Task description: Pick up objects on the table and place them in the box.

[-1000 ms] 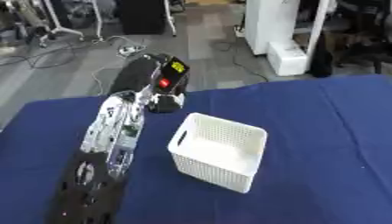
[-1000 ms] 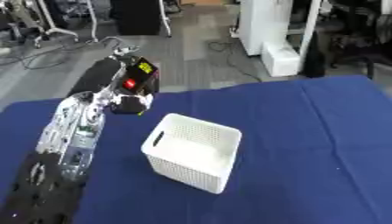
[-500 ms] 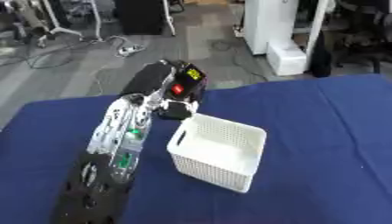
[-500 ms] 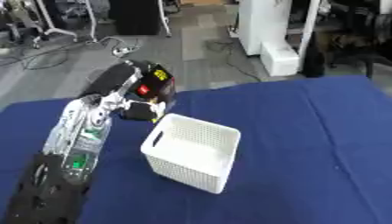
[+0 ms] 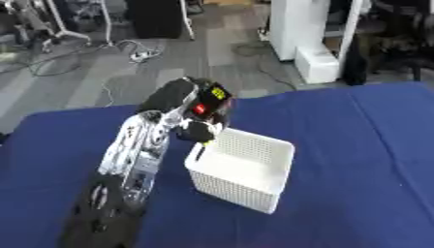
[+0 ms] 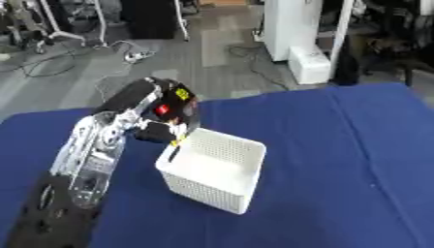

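Since the earlier frames, the left hand (image 5: 202,127) has been carried from just left of the box to its far-left corner. It is now seen directly over the upper-left corner of the white box (image 5: 241,169), with the forearm running down to the lower-left corner of the view.

Fingers are curled around a black item above the rim. The white box's dark handle hole is noted just under the hand, and a touch of yellow on a fingertip. The black item is still held between the fingers; its kind cannot be made out.

Red and yellow markings are seen on the black item.

The box is set on the blue table (image 5: 356,160), slightly askew, its perforated walls visible; no contents can be made out inside it. No other loose objects are seen on the cloth.

The right hand is not shown in either view.

Beyond the table's far edge, grey floor with cables and a white cabinet (image 5: 312,36) are recorded.
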Robot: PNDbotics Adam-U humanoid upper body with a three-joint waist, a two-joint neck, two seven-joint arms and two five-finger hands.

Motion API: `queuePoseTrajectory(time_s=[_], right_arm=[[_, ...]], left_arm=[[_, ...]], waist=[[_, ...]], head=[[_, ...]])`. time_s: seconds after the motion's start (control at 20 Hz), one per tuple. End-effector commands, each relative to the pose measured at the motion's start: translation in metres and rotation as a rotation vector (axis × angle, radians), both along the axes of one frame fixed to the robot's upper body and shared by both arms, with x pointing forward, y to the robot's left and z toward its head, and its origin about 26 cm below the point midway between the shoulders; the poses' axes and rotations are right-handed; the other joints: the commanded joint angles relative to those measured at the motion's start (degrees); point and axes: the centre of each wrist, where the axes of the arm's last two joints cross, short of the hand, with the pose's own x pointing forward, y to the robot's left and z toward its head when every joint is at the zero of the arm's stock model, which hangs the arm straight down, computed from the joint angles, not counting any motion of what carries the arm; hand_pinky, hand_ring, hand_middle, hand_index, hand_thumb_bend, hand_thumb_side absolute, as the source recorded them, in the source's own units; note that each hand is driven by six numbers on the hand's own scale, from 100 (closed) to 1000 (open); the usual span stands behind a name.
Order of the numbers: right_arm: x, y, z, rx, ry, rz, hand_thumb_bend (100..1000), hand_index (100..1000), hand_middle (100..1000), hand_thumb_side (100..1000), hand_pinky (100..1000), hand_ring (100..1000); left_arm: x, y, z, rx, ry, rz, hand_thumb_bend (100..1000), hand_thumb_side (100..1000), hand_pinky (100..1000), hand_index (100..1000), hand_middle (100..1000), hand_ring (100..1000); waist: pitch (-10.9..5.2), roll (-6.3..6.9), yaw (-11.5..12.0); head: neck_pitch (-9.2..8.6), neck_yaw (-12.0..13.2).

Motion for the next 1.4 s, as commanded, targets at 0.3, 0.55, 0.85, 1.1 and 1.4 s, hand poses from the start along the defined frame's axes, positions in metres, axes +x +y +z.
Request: queuePoseTrajectory(time_s=[0.3,0.55,0.85,1.1,1.4], right_arm=[[0.0,-0.001,0.011,-0.022,-0.032,0.005,100,485,320,1000,180,311],[0.0,-0.001,0.011,-0.022,-0.035,0.007,100,485,320,1000,180,311],[0.001,0.0,0.012,-0.022,-0.038,0.011,100,485,320,1000,180,311],[0.002,0.001,0.014,-0.021,-0.04,0.015,100,485,320,1000,180,311],[0.002,0.001,0.014,-0.02,-0.04,0.018,100,485,320,1000,180,311]], left_arm=[[0.0,-0.003,-0.004,-0.02,0.024,-0.055,100,300,100,501,536,345],[-0.001,-0.006,-0.018,-0.038,0.071,-0.098,100,318,100,508,539,345],[-0.001,-0.009,-0.031,-0.053,0.13,-0.146,100,344,100,518,552,351],[-0.001,-0.012,-0.044,-0.045,0.177,-0.214,100,385,100,556,602,415],[0.001,-0.013,-0.051,-0.005,0.198,-0.253,100,440,206,646,731,520]], waist=[[-0.32,-0.19,-0.05],[-0.2,-0.22,-0.15],[-0.08,-0.17,-0.33],[0.04,-0.1,-0.56],[0.06,-0.06,-0.69]], head=[[-0.31,0.3],[-0.33,0.33],[-0.39,0.35],[-0.5,0.27],[-0.63,0.19]])
